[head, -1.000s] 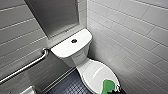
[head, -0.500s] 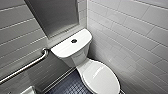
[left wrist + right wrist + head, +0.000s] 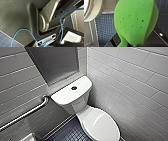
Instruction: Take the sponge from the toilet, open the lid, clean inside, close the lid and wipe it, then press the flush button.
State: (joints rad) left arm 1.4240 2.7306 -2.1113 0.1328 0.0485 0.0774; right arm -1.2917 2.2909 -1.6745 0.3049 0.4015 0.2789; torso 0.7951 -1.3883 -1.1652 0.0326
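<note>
Smooth dark olive-grey shell [image 3: 16,18]; silver-grey jointed bar [image 3: 50,18], black screws [image 3: 61,12]; thin blue cables [image 3: 25,29] looping.

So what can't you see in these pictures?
1. Inside the toilet: head view, the shut lid covers it.
2. The lid's front end: head view, cut off by the bottom edge.
3. The button: head view, too small for detail.
4. What lies behind the sponge: right wrist view, it sits close and blocks much of the floor.
</note>
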